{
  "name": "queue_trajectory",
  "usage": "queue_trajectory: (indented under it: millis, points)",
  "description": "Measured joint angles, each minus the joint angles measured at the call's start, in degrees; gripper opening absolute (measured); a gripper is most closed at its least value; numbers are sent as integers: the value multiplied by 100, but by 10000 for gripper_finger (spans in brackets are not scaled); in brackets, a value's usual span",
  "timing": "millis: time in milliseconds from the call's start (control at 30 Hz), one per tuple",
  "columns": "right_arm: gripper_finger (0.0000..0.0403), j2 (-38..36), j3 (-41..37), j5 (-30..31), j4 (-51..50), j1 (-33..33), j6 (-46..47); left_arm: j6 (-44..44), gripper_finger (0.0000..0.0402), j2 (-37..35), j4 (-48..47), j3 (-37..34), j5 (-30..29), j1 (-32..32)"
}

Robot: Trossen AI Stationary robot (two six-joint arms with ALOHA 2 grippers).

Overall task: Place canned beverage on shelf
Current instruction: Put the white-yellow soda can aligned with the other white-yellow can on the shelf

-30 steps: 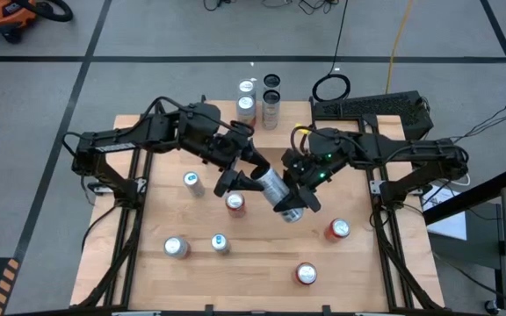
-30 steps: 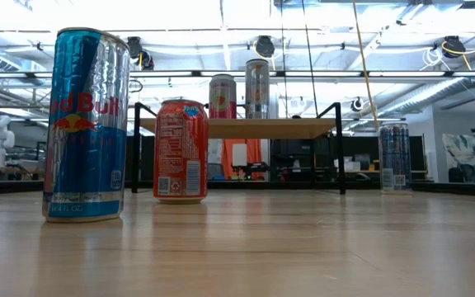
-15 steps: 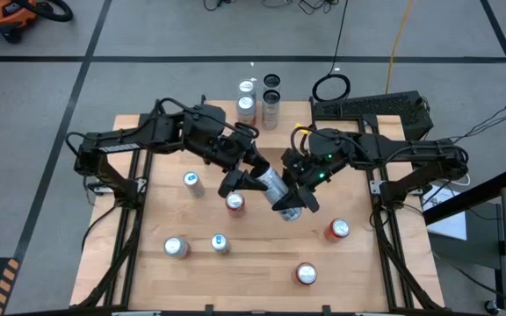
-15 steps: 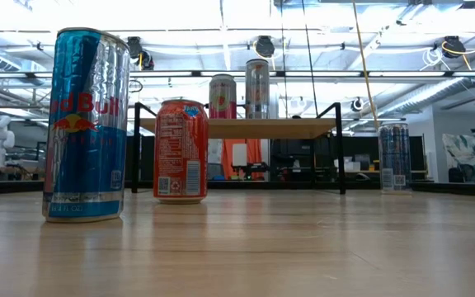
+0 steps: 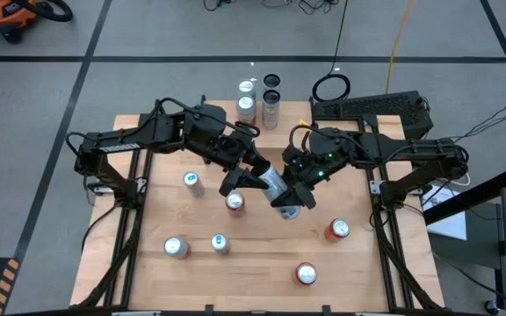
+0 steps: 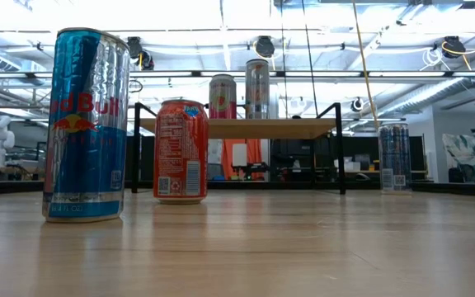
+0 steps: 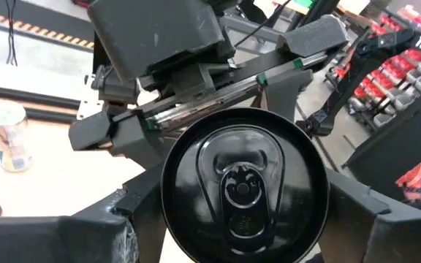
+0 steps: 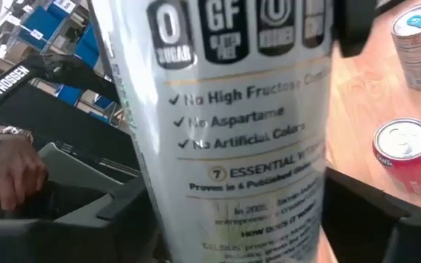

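A white can with a black lid [image 5: 278,189] hangs over the middle of the table, lying almost level, its lid end toward my left arm. My left gripper [image 5: 260,178] is shut on that end; the lid [image 7: 243,186] faces its wrist camera. My right gripper [image 5: 293,200] stands open across the can's printed body [image 8: 240,146], one finger on each side and close to it. The shelf [image 6: 237,128] stands at the far edge on black legs, with a pink can [image 6: 223,95] and a tall silver can [image 6: 257,87] upright on it. My left gripper pinches the can's wall just below the lid rim [image 7: 168,219] between its two fingers, one on each side. The fingers come nearly level from the table's far left and lie along the can. The can is clear of the table, lying almost level.
Several cans stand on the table: a silver one [image 5: 192,182], a red one [image 5: 234,203] under the grippers, two near the front left [image 5: 176,247], red ones at the right [image 5: 338,230] and front [image 5: 306,274]. A keyboard [image 5: 372,107] lies far right. A person's hand [image 8: 9,164] shows beyond the table.
My left gripper's fingers have drawn in onto the can's lid end. Both arms and the can have stayed where they were, above the table's middle.
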Motion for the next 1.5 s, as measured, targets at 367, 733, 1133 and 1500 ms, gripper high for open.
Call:
queue_trajectory:
  millis: [367,733,1133,1500]
  points:
    - [371,-172,252,774,-214,-2,-443,-1091,259,-4,9,0,-437,-12]
    - [389,-179,1499,2616,-2492,-4,-1841,-2457,259,-7,17,0,-2266,0]
    - [389,-80,1580,3463,-2461,-2,-3183,-3823,259,-9,27,0,-3508,-18]
    - [353,78,1576,4208,-2455,-2,-4045,-4411,259,11,17,2,-4037,-22]
